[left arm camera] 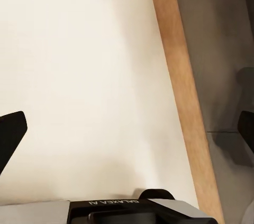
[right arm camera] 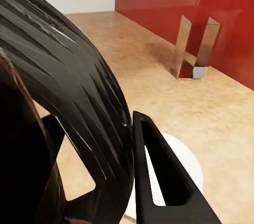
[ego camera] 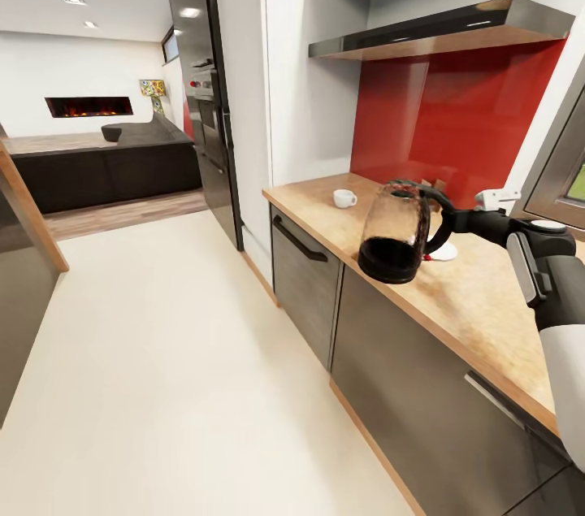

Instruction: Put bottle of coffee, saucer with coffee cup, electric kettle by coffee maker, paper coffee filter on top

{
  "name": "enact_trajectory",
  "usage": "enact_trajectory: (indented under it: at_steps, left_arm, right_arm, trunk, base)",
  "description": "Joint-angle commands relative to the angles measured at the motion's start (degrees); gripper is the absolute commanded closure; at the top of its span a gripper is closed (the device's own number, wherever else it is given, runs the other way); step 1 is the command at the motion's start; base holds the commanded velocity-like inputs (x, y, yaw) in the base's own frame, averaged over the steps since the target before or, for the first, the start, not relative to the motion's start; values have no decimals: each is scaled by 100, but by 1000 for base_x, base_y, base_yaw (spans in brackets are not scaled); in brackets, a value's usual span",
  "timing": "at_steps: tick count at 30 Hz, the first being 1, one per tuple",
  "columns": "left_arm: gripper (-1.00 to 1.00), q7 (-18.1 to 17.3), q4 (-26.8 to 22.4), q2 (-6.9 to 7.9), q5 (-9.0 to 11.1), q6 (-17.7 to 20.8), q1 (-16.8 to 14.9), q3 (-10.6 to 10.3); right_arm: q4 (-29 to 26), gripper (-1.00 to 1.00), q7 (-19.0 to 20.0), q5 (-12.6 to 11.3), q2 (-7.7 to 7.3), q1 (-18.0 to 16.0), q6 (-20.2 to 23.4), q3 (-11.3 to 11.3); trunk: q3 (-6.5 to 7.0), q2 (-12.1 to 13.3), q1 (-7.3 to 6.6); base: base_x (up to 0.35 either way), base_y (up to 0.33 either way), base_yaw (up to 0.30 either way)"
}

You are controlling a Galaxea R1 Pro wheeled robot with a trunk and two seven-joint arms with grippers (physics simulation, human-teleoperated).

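Black and clear glass, the electric kettle (ego camera: pixel 396 233) hangs tilted above the counter (ego camera: pixel 471 297), near its front edge. We see our right pincer (ego camera: pixel 449 221) closed on its black loop handle. The coffee cup (ego camera: pixel 344 198) stands further along the counter, and the saucer (right arm camera: pixel 177 168) lies behind the kettle. Our left pincer (left arm camera: pixel 127 128) is spread wide over the pale floor (left arm camera: pixel 90 75), holding nothing.

**One brand mark legible**

White lettering reading "GALAXEA AI", seen upside down, stands on the black body of the left pincer (left arm camera: pixel 127 128), just behind its two fingers. No other text, number or sign can be read.
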Motion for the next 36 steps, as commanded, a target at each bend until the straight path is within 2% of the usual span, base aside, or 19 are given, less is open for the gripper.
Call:
enact_trajectory:
  at_steps: [1, 3, 25, 27, 31, 36]
  left_arm:
    - [-100, -8, 1, 1, 37, -33, -1, -48]
    - [-100, -8, 1, 1, 37, -33, -2, -48]
    - [-100, -8, -8, 1, 37, -28, -2, -69]
    - [-100, -8, -8, 1, 37, -29, -2, -68]
    - [-100, -8, -8, 1, 37, -25, -1, -66]
    - [-100, -8, -8, 1, 37, -25, -3, -66]
  right_arm:
    - [-2, 100, 10, -49, 0, -2, 46, -5]
    - [-2, 100, 9, -49, 0, -2, 46, -5]
    - [-62, 100, 16, -41, -12, -3, 112, -26]
    - [-134, 100, 18, -43, -14, -5, 202, -33]
    - [-805, 100, 20, -46, -17, -8, 987, -50]
    - [-971, 100, 20, -42, -28, -9, 1156, -62]
  trunk:
    - [-6, -3, 0]
    - [-6, -3, 0]
    - [389, 880, -483]
    - [425, 960, -527]
    - [496, 1120, -615]
    - [586, 1321, -725]
  base:
    - [0, 0, 0]
    - [0, 0, 0]
    - [0, 0, 0]
    - [0, 0, 0]
    - [0, 0, 0]
    - [0, 0, 0]
